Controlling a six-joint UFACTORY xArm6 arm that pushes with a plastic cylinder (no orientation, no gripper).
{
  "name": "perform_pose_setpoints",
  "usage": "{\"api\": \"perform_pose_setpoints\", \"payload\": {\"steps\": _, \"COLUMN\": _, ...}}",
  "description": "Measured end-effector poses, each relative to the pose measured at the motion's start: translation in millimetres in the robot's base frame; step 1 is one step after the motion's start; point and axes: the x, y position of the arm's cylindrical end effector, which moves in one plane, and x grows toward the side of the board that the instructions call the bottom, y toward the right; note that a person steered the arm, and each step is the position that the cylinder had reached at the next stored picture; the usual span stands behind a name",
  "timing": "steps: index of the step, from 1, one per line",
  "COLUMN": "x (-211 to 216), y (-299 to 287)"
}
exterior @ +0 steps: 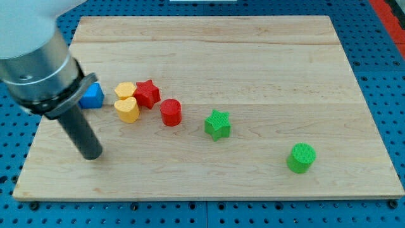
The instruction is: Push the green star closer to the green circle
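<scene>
**Tip at the bench's left, well apart from the green star**

You have no jaws on this arm, so there is no open or closed state to read; your arm ends in a dark rod, and my tip (92, 156) rests on the wooden bench (253, 50) near its left edge, touching no block.

From the tip, the green star (217, 124) sits well off toward the view's right and slightly toward the top. The green circle (300, 158) lies further right again, at about the tip's own level; star and circle are apart, with bare wood between them.

Closer to the tip you have a cluster up and to its right. The blue block (93, 96) is directly above the tip, partly hidden by the arm's grey body. Two yellow blocks, one (124, 90) above the other (128, 109), are pressed together, with the red star (147, 94) touching their right side. The red cylinder (171, 112) stands just beside that star, between it and the green star.
</scene>
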Motion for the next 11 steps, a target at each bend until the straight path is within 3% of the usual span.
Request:
{"api": "perform_pose_setpoints", "payload": {"steps": 1, "x": -6.2, "y": 71.1}}
{"api": "perform_pose_setpoints", "payload": {"steps": 2, "x": -46.8, "y": 105.8}}
{"api": "perform_pose_setpoints", "payload": {"steps": 3, "x": -50.8, "y": 176.0}}
{"api": "perform_pose_setpoints", "payload": {"steps": 4, "x": -51.5, "y": 205.7}}
{"api": "perform_pose_setpoints", "payload": {"steps": 5, "x": -56.5, "y": 204.9}}
{"api": "perform_pose_setpoints", "payload": {"steps": 6, "x": -92.1, "y": 204.4}}
{"api": "perform_pose_setpoints", "payload": {"steps": 7, "x": -44.5, "y": 224.8}}
{"api": "perform_pose_setpoints", "payload": {"steps": 10, "x": -20.5, "y": 267.9}}
{"api": "perform_pose_setpoints", "payload": {"steps": 11, "x": -47.3, "y": 177.5}}
